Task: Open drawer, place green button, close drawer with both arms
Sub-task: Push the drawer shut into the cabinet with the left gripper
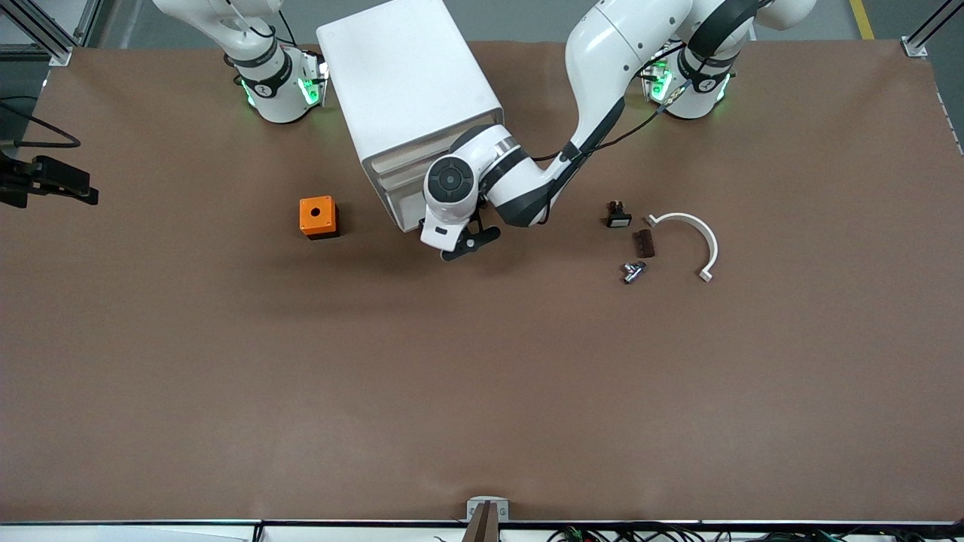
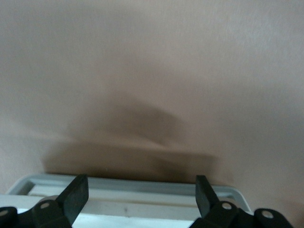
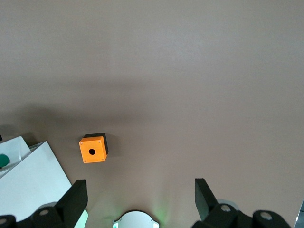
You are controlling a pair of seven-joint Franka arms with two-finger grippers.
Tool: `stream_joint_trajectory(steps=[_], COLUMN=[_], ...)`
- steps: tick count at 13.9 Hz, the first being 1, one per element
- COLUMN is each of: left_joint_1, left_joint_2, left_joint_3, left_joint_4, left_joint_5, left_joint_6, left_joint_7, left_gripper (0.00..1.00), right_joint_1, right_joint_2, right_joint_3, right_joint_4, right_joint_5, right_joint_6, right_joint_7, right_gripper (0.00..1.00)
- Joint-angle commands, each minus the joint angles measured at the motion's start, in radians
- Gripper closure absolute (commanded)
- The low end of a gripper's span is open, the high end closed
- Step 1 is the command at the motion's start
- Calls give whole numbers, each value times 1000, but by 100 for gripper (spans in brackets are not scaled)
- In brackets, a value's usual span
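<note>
The white drawer cabinet (image 1: 410,90) stands between the arms' bases, its drawer fronts (image 1: 392,184) looking flush. My left gripper (image 1: 461,247) hangs open close against the lowest drawer front. In the left wrist view, the left gripper (image 2: 141,183) frames the pale drawer edge (image 2: 128,184) without gripping it. A small dark and silvery part (image 1: 632,272), possibly the button, lies toward the left arm's end; no green cap shows. My right gripper (image 3: 140,183) is open and empty, high over the table by its own base (image 3: 135,221), at the left edge of the front view.
An orange box with a hole (image 1: 318,217) sits beside the cabinet toward the right arm's end. Next to the small part lie a black-and-white part (image 1: 618,217), a brown piece (image 1: 644,242) and a white curved bracket (image 1: 697,239).
</note>
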Motion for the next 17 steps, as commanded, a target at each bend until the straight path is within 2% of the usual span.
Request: stream_joint_trajectory(steps=[1,5,9,13,15,17], left_joint_1=[0,3,10,46,114,241], left_joint_2=[6,20,20,-8,-57,-112], left_joint_3=[-20,-43,-51,-39,-22,-39], left_joint_4=[-6,-21,-24,-13,-4,34], left_joint_5=[-50,-107,-138,-121,-104,-100], left_joint_6=[4,1,1,-1,-14,-112], left_joint_7=[-39,-39,-21,-4,1,63], left_gripper=[1,1,1,1,1,1], right_joint_1=[-9,0,6,9,9,9], right_joint_2=[-28,-87,-114,-235,-249,-247], right_joint_3=[1,2,4,4,4,1], right_joint_4=[-13,-79,-97,-270,-289,-289], right_joint_5=[13,15,18,33,33,33], right_joint_6=[-9,28,31,146,159,159], right_joint_7=[-10,1,5,54,62,62], right_gripper=[0,0,0,0,0,0])
